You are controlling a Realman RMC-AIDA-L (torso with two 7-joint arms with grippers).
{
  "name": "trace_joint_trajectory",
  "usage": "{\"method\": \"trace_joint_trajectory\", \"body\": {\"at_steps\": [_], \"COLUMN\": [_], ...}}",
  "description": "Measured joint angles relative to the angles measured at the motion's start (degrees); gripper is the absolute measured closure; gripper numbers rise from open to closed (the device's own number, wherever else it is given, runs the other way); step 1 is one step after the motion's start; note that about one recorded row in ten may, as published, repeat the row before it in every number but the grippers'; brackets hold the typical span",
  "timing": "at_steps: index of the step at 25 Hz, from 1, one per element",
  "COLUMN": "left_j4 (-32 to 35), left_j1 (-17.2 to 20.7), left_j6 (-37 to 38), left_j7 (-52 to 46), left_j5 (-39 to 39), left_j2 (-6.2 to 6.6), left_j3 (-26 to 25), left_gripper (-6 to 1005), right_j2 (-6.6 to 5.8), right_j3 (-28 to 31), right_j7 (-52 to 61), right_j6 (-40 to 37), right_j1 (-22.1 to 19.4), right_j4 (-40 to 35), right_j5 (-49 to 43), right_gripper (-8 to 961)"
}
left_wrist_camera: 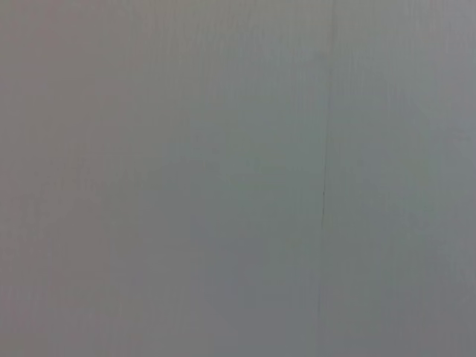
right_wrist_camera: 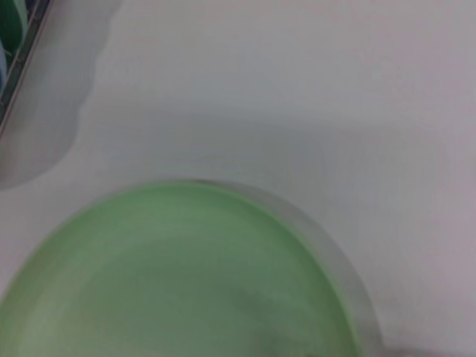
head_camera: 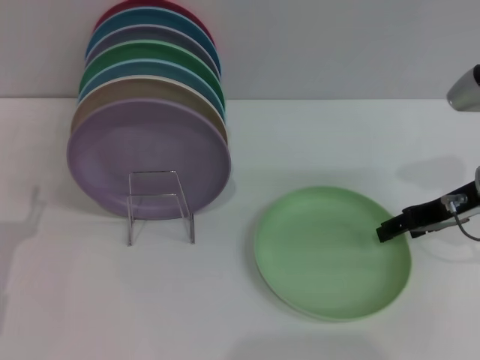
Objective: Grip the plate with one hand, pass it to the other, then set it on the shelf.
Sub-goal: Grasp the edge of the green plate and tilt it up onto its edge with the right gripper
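White matte counter [head_camera: 90,300] against a plain pale wall. Light-green plate [head_camera: 330,251], round, shallow, matte, lies flat on the counter to the right of the wire shelf [head_camera: 159,206], well apart from it. Shelf is thin shiny wire with a rectangular loop in front, holding a row of upright plates (lilac plate [head_camera: 148,157] foremost, tan, blue, green, red behind). Right tool [head_camera: 386,231], black and jointed, reaches in from the right, its tip at the plate's right rim; its fingers are apart. Right wrist view: plate's smooth green surface [right_wrist_camera: 178,275] close below. Left tool not in view; left wrist view shows only a plain grey surface.
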Motion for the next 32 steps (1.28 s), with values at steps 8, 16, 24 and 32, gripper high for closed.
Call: {"method": "trace_joint_trajectory", "body": {"at_steps": [8, 16, 24, 32], "left_j4": [0.11, 0.1, 0.27, 0.34], "left_j1": [-0.01, 0.0, -0.18, -0.04], "left_j6": [0.06, 0.09, 0.17, 0.17], "left_j7": [0.3, 0.23, 0.21, 0.1], "left_j5": [0.0, -0.01, -0.01, -0.01], "left_j2": [0.03, 0.09, 0.09, 0.16], "left_j3": [0.0, -0.09, -0.08, -0.09], "left_gripper": [193, 195, 197, 198], "right_j2": [-0.01, -0.03, -0.03, -0.09], "right_j3": [0.12, 0.24, -0.09, -0.48], "right_j7": [-0.17, -0.19, -0.19, -1.47], "right_j6": [-1.12, -1.31, -1.51, -2.69], "right_j1": [0.61, 0.79, 1.17, 1.36], "right_j4": [-1.85, -2.28, -3.32, -4.04], "right_j5": [0.05, -0.45, -0.47, -0.36], "right_gripper": [373, 592, 853, 879]}}
